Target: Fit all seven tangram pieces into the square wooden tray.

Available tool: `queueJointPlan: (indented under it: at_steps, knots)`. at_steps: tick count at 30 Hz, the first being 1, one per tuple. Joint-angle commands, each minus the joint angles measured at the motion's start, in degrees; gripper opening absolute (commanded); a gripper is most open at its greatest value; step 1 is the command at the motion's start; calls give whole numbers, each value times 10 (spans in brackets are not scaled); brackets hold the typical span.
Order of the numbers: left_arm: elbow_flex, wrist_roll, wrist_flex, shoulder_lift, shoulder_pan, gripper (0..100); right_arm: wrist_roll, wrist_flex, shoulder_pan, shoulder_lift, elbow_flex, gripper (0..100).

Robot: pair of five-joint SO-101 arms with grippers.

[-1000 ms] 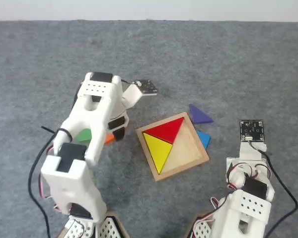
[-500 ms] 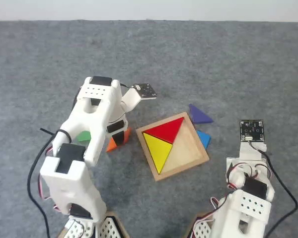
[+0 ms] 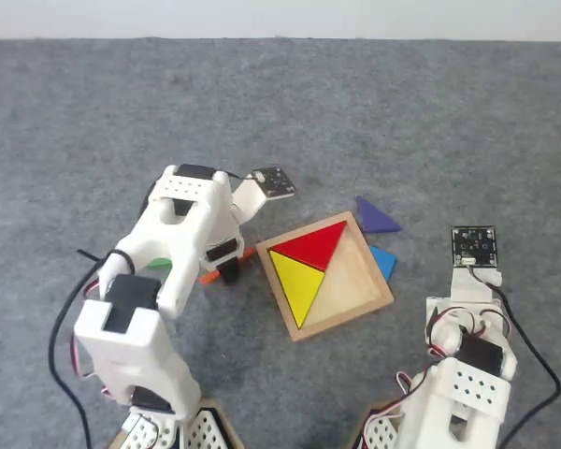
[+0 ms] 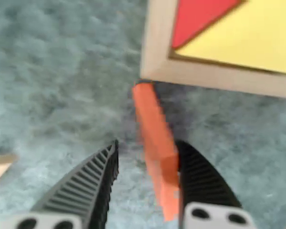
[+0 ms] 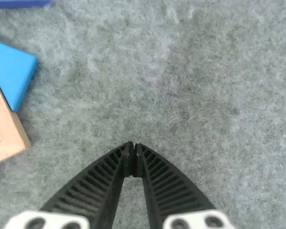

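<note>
The square wooden tray lies at the table's middle with a red triangle and a yellow triangle in it. My left gripper stands open just off the tray's corner. An orange piece stands on edge between its fingers, leaning on one finger and reaching to that corner. In the high view the orange piece pokes out beside the left gripper. My right gripper is shut over bare carpet, close to a blue piece.
A purple triangle and the blue piece lie on the carpet off the tray's right side. A green piece shows under the left arm. The right arm stands at the front right. Grey carpet spreads behind.
The left gripper has shifted toward the tray and the table's front. The orange piece has slid with it up to the tray's corner. The right arm has not moved.
</note>
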Motion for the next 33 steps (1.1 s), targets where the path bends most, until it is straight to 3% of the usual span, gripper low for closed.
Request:
queueJointPlan:
  at_steps: [1,9,13,16,23,33]
  knots:
    - [-19,4,-17,-19,-14,205,-3,-13,-7,-8,-12,20]
    - [-169,3,92,-21,-38,202,-3,-13,-7,-8,-12,20]
    - [-176,-9,118,-20,-34,205,-3,-13,-7,-8,-12,20]
    - [-156,14,101,-19,-34,208,-3,-13,-7,-8,-12,20]
    - [-64,160,-18,-19,-33,233,-3,-13,-7,-8,-12,20]
    - [-24,162,-51,-19,-33,235,-3,-14,-7,-8,-10,20]
